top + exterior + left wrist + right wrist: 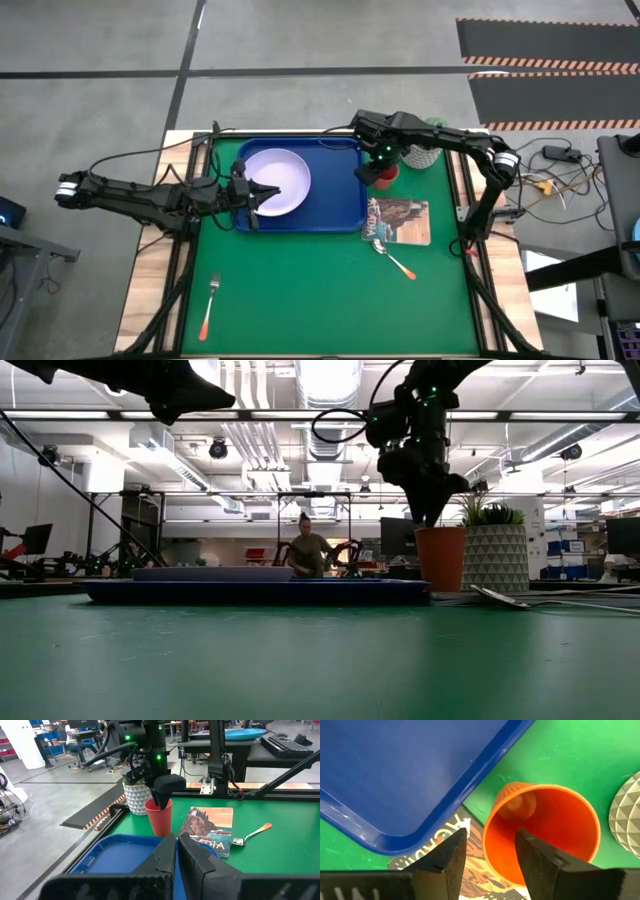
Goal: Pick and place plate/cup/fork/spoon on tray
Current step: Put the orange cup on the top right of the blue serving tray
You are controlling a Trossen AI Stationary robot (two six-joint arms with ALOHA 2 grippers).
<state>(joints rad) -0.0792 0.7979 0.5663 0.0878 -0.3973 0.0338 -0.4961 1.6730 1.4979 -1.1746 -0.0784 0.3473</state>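
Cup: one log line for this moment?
cup: upright, on mat beside tray | right gripper: jaws open astride rim | plate: on tray

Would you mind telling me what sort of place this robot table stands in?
Most likely a robotics lab or workshop in an industrial hall. The low view shows exposed ceiling ducts and a person seated at a bench behind the tray; the high view shows striped hazard floor markings.

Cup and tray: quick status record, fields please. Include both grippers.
cup: upright on the green mat, off the tray's right edge, beside the booklet
tray: holds the plate only
right gripper: open, straddling the cup's near rim
left gripper: shut, over the plate
fork: on mat, near front left
spoon: on mat, below the booklet
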